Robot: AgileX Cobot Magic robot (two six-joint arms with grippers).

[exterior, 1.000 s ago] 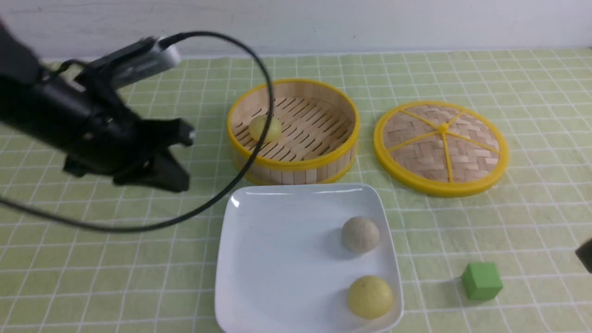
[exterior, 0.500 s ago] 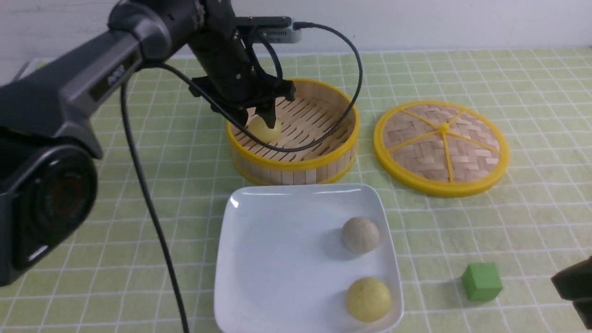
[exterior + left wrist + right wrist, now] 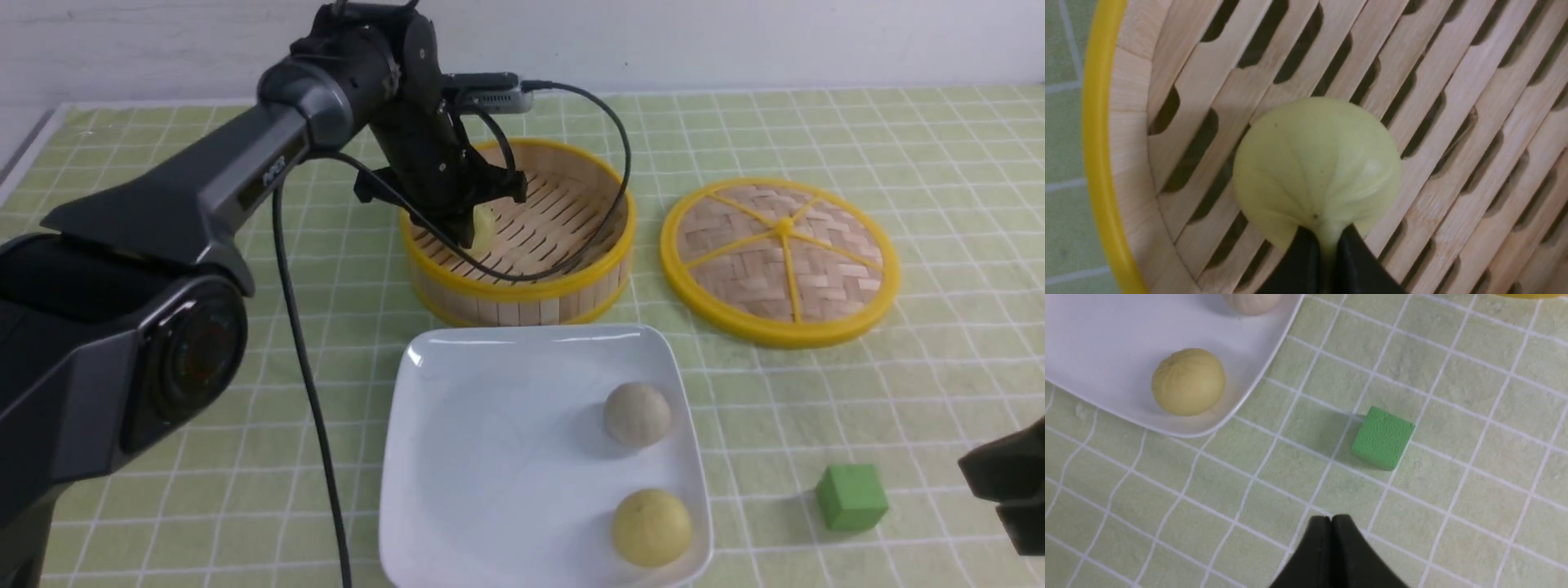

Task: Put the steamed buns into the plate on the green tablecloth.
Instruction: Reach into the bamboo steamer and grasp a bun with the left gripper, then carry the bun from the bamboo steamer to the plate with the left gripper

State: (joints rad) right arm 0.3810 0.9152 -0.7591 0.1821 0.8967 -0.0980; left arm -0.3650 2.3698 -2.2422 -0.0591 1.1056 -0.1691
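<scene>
On the green tablecloth [image 3: 939,163], the white square plate [image 3: 490,457] holds a greyish bun [image 3: 637,414] and a pale yellow bun [image 3: 651,527]. Both also show in the right wrist view, the yellow bun [image 3: 1188,381] and the grey bun [image 3: 1251,302]. The third bun [image 3: 487,226], pale yellow, rests on the slats inside the bamboo steamer basket [image 3: 522,290]. My left gripper [image 3: 469,233] is down in the basket, its jaws nearly together and pinching the bun's [image 3: 1316,171] near edge. My right gripper [image 3: 1331,520] is shut and empty, above the cloth near the plate's right front corner.
A green cube [image 3: 851,496] lies on the cloth right of the plate, close to my right gripper. The woven round lid [image 3: 780,257] lies right of the basket. The left arm's black cable loops over the basket's rim.
My left arm swung from the far left over to the basket and came down onto the bun. My right gripper edged further into view at the right edge.
</scene>
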